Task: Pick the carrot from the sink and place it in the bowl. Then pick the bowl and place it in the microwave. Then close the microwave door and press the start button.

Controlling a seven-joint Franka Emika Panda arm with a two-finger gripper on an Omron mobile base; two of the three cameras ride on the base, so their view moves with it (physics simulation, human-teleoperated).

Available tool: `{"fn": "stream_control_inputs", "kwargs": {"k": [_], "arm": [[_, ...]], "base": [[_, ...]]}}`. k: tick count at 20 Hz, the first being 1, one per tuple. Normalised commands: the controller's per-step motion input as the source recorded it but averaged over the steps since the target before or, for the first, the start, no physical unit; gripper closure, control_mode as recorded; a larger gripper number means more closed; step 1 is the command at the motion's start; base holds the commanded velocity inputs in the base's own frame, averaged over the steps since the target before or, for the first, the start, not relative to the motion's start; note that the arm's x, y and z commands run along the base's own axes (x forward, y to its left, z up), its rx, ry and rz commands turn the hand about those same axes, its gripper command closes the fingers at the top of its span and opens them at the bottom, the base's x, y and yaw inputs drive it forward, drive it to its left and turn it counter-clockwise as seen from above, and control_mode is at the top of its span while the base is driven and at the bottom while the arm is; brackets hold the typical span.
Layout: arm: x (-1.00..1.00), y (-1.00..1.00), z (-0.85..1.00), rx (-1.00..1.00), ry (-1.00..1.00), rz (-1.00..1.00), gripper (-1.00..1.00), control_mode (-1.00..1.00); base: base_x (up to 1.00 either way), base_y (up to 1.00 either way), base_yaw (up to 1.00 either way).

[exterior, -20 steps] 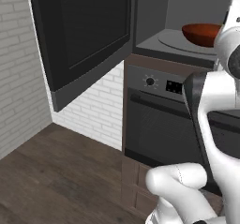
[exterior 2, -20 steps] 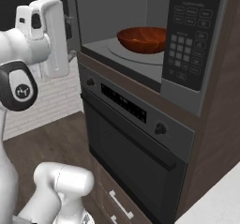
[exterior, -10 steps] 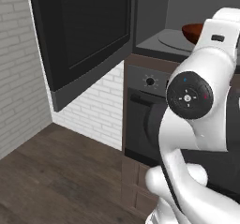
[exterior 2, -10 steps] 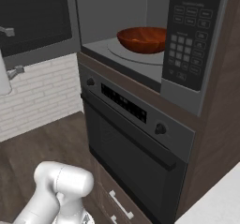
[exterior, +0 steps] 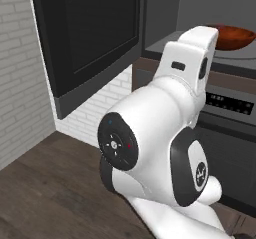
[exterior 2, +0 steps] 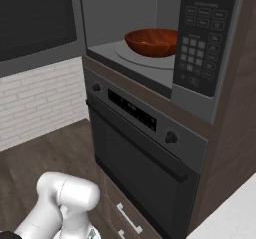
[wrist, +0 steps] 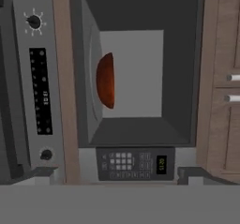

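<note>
Arm folded near the base, hand rolled sideways facing the microwave — gripper released; bowl on turntable — keypad at right.

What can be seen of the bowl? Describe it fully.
The bowl is wide, shallow, round and glossy reddish-brown, wood-like. It sits upright on the pale round turntable inside the open microwave, left of the keypad in the right base view. The hand view is rolled, so it shows the bowl side-on against the grey cavity. Whether anything lies in it cannot be told. Nothing else touches it.
</note>
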Motion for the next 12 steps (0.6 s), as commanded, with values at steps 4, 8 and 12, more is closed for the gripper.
{"fn": "stream_control_inputs", "kwargs": {"k": [4, 8, 12], "arm": [[-0.52, 0.52, -0.28, 0.00, 0.00, 0.00, -1.00, -1.00], [-0.10, 0.46, -0.31, 0.00, 0.02, 0.00, -1.00, -1.00], [-0.03, 0.45, -0.33, 0.00, 0.00, 0.00, -1.00, -1.00]], "base": [[0.00, 0.00, 0.00], [0.00, 0.00, 0.00], [0.00, 0.00, 0.00]]}}
